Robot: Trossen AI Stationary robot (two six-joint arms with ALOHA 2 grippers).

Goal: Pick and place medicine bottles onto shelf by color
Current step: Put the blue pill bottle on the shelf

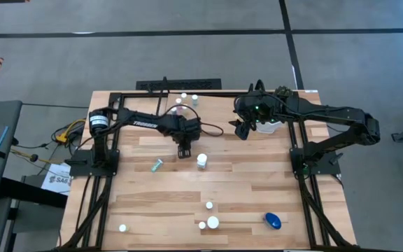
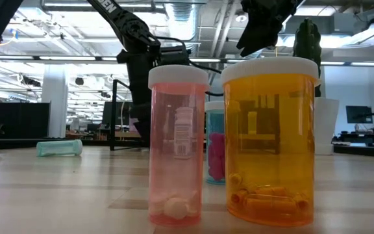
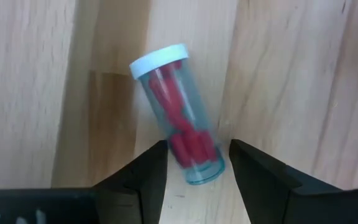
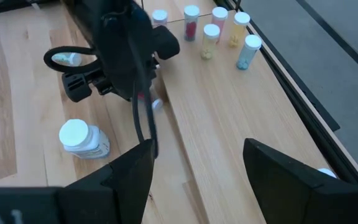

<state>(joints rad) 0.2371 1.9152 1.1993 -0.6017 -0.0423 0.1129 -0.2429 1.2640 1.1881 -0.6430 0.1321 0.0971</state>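
My left gripper points down over the table's middle, part open around a clear teal-tinted bottle that has red pills and a white cap. My right gripper hangs open and higher up, to the right, with nothing between its fingers. Several small bottles stand in a group at the table's far edge. A white bottle and a teal bottle lying on its side sit close to the left gripper. I cannot make out the shelf in these views. My left gripper has the bottle's base end between its two open fingers, which come from above and lie across the bottle. The bottle is tilted, its capped end pointing away from the fingers. I cannot tell whether that end touches the table.
Near the front edge stand several small white-capped bottles and a larger blue one. The low view looks past a pink bottle, an orange one and a teal one. A white pot with a plant stands far right.
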